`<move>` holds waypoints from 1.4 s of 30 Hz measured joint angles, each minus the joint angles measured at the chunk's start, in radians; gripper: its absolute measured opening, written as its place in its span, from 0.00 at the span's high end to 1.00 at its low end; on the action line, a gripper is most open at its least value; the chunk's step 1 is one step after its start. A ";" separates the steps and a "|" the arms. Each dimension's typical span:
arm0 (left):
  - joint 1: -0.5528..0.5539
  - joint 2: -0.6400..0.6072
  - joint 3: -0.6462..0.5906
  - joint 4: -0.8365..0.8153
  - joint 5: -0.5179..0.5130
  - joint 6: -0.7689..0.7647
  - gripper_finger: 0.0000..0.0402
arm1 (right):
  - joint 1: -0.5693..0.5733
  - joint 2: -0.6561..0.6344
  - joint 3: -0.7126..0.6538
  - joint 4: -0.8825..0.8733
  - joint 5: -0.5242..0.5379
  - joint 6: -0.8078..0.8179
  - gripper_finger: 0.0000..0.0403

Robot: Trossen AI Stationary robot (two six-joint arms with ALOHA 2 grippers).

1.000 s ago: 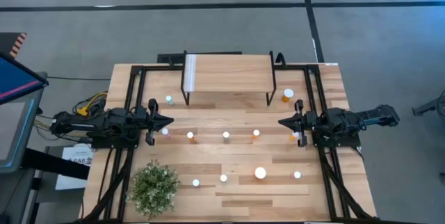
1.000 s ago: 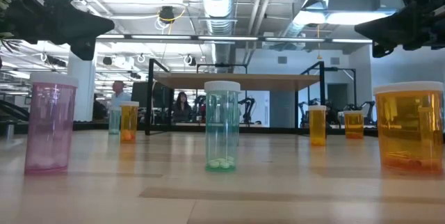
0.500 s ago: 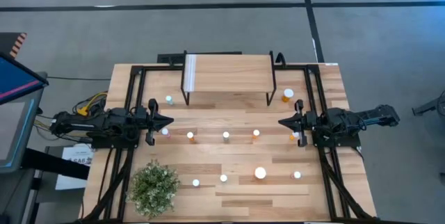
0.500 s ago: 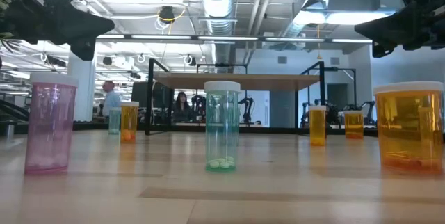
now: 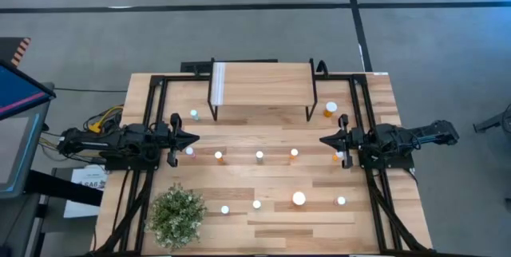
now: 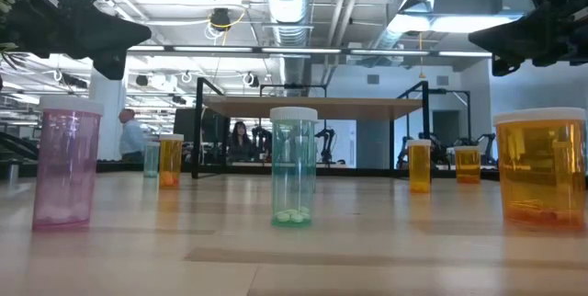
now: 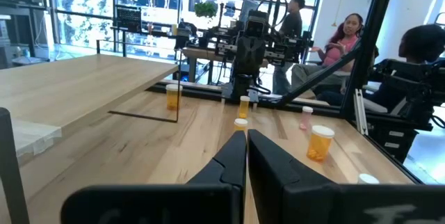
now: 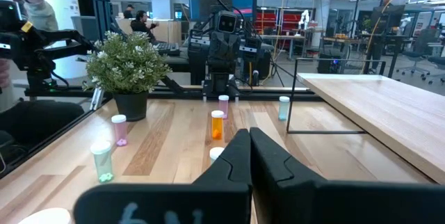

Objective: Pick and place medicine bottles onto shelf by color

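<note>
Nothing had been placed: the shelf [image 5: 262, 77] stood bare at twelve o'clock on the surface [image 5: 263, 233], and the bottles [image 5: 259, 156] lay scattered from the middle of the surface toward six o'clock, with one orange bottle [image 5: 330, 109] and a pale one [image 5: 194, 115] just beside the shelf's legs. The left end effector [image 5: 194, 139] hung at nine o'clock and the right end effector [image 5: 323, 140] at three o'clock, both raised above the surface, tips facing each other, fingers pressed together and holding nothing. A plant [image 5: 177, 215] sat at about seven o'clock. The step in hand appeared to be the first reach. To do it well, an arm would likely need to spread its fingers before descending, choose a bottle on its own side, and come down squarely over the white cap so the fingers close on the body, not the lid. The bottles are light and tall, so a glancing touch could tip one; neighbours near the right end effector stand close and call for a clean vertical approach.
</note>
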 joint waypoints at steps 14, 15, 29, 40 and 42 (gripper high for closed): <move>0.000 0.000 0.000 0.000 -0.002 -0.006 1.00 | 0.000 0.000 0.000 0.000 0.000 0.000 0.97; 0.000 0.000 0.000 0.000 -0.004 -0.019 1.00 | 0.000 0.000 0.000 0.000 0.000 0.000 0.97; 0.000 0.000 0.113 -0.137 -0.233 -0.116 1.00 | 0.000 0.000 0.000 0.000 0.000 0.000 0.97; 0.000 0.049 0.273 -0.485 -0.457 -0.288 0.97 | 0.000 0.000 0.000 0.000 0.000 0.000 0.97; 0.000 0.077 0.288 -0.522 -0.469 -0.320 0.94 | 0.000 0.000 0.000 0.000 0.000 0.000 0.97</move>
